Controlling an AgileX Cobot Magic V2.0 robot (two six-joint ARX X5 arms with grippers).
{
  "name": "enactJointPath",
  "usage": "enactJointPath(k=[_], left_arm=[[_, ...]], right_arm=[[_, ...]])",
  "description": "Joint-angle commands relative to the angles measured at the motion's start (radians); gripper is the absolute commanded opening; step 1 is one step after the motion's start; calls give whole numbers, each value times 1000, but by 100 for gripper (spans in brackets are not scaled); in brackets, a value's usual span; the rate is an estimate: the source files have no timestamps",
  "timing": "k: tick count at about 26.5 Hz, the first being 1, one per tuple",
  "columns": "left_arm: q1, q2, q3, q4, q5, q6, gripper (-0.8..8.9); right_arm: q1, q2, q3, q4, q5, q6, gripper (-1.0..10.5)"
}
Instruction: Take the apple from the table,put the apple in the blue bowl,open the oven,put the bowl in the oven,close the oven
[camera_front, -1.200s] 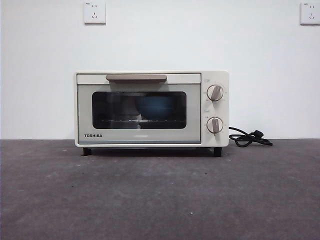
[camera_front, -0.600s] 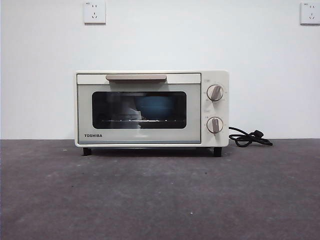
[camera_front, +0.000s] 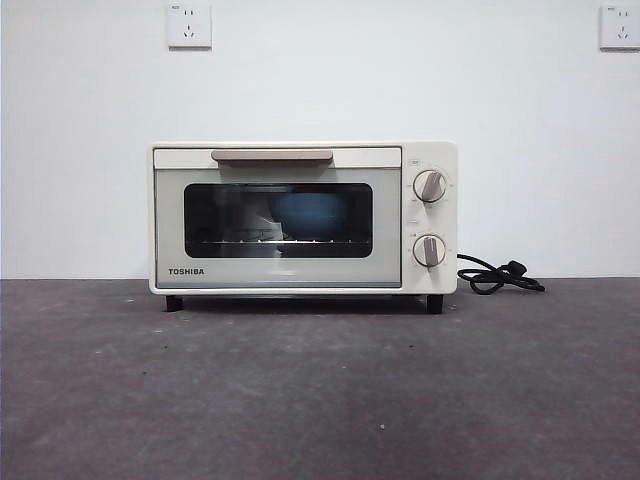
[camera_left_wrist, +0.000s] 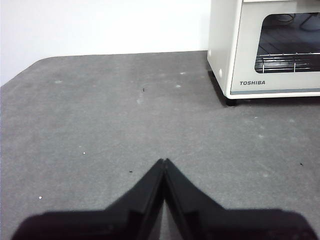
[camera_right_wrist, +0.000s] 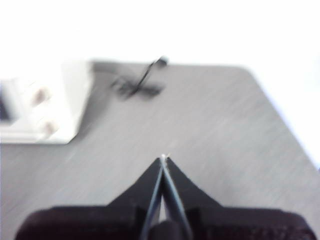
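Two end effectors, both mine, both empty w/ jaws pressed together. My left end effector (camera_left_wrist: 164, 161) hangs over the bare counter (camera_left_wrist: 100, 115) toward its left edge, well apart from the oven (camera_front: 303, 218). My right end effector (camera_right_wrist: 164, 158) hangs over the counter's right side, near the black cord (camera_right_wrist: 137, 82); that view is blurred, so detail there is poor.

The oven stands mid-counter at the back edge, against the wall. Door looks flush w/ the front, beige handle (camera_front: 272, 155) up top. Thru the dark glass I see the blue bowl (camera_front: 308, 216) sitting on the wire rack (camera_front: 270, 241). The apple I can't make out; presumably it's in the bowl, hidden by rim & glass.

Judging by this, the job's basically done; only step left is confirming the door is fully latched. To do that well: check for any gap along the door's top edge, nudge the handle square-on if any, then keep both arms clear of oven & cord.
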Motion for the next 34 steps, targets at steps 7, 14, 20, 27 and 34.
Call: enactJointPath(k=[7,14,20,27,34], left_arm=[[-2,1,-10,8,5,-8,-4],[-2,1,-10,8,5,-8,-4],[-2,2,-10,8,5,-8,-4],[-2,2,-10,8,5,-8,-4],[-2,2,-10,8,5,-8,-4]], right_arm=[[-159,-157,-596,628,-366,-75,1],[-185,-261,-752,670,-381,-79,1],[-185,-346,-829,672,-372,-77,1],[-185,-413,-837,525,-356,-82,1],[-184,-465,-835,464,-353,-68,1]])
